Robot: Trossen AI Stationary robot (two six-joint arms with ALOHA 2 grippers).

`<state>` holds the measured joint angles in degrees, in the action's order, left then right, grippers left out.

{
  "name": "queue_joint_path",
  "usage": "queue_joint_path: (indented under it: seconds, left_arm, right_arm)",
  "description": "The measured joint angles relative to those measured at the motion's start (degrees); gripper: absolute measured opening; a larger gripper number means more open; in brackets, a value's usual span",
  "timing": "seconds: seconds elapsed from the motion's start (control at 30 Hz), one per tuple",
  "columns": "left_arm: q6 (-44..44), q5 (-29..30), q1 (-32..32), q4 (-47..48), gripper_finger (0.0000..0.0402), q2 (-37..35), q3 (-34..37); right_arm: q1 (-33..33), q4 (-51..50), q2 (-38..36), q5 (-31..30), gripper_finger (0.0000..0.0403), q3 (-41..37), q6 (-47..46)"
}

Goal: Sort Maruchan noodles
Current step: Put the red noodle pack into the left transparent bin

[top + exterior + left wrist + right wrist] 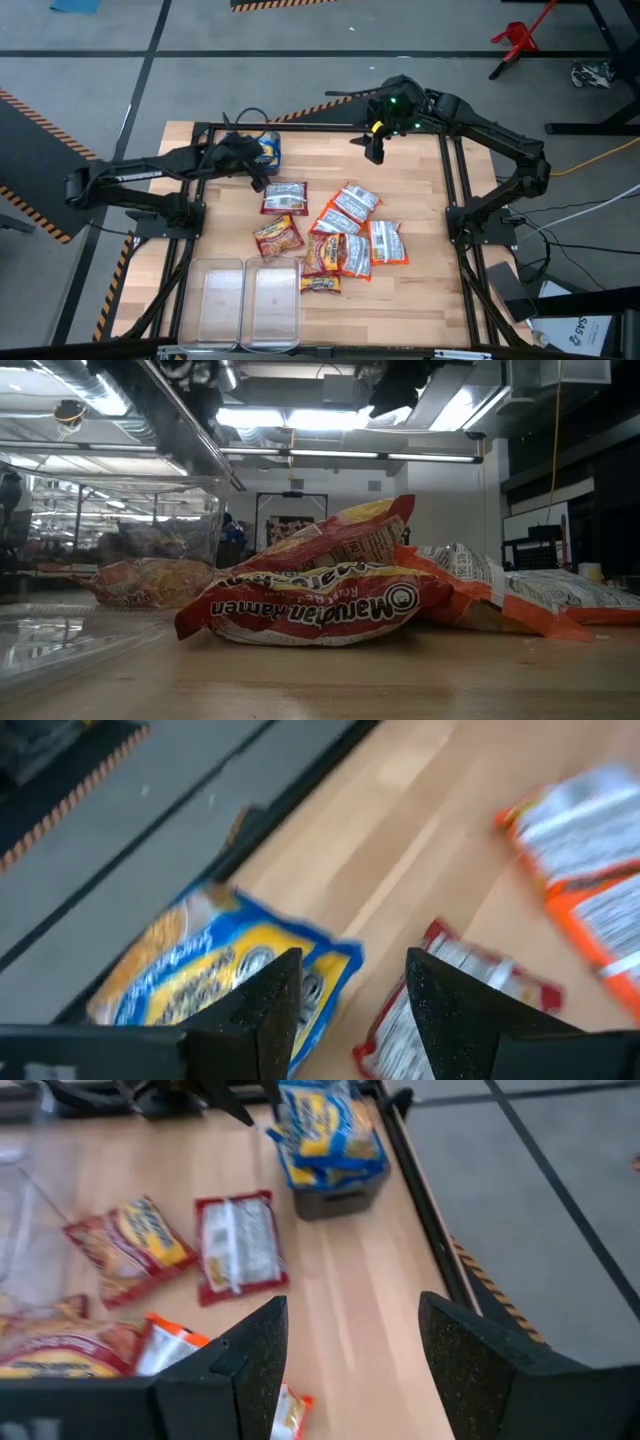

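High view: left end effector (252, 160) sits over the far-left part of the wooden tabletop (420, 170), just beside the blue-and-yellow crinkly ramen packets (268, 148) piled at the far edge. Right end effector (375, 148) hangs over the far edge, well apart from everything. The red-and-yellow and orange-and-white flat plastic packets (335, 235) lie scattered mid-tabletop, some overlapping. Two clear rectangular plastic bins (250, 300) stand side by side at the near-left edge.

Low view: a red crinkly packet printed "Maruchan Ramen" (315, 610) lies nearest the camera, others stacked and leaning behind it. This shows the pile has height, which the overhead flattens. The right end effector's fingers are a dark shape at the top edge here.

Left wrist view: left fingers (265, 1005) stand parted with nothing between them, above the blue packet's edge and a red packet (450, 990) just beside it. Risk, as I judge it: a descent here could pinch both packets at once, or the slick film could slide from the pads.

Right wrist view: right fingers (255, 1360) are also parted and empty. Only this view shows the blue packets resting on a dark box-like object (335, 1198), so a nudge could tip them off the edge.
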<state>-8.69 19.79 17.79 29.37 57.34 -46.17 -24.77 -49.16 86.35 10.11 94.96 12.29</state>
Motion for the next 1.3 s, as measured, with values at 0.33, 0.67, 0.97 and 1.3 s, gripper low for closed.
queue_joint_path:
  seconds: [0.33,0.67,0.97,1.3]
  left_arm:
    - [0.04,0.02,-4.95,-6.43,0.0173,-7.24,0.0]
    - [0.07,0.04,-10.99,-11.09,0.0173,-9.95,0.0]
    - [0.2,0.13,-15.17,-13.03,0.0173,-9.92,0.02]
    - [4.72,0.01,-20.53,-22.47,0.0173,-11.59,0.04]
  right_arm:
    - [0.0,1.87,2.77,5.2,0.0211,0.0,-0.01]
    - [0.04,3.48,7.87,10.58,0.0211,-0.02,0.03]
    - [0.04,7.51,8.56,13.66,0.0211,-0.02,0.52]
    - [0.0,14.67,8.55,24.76,0.0211,-0.02,1.67]
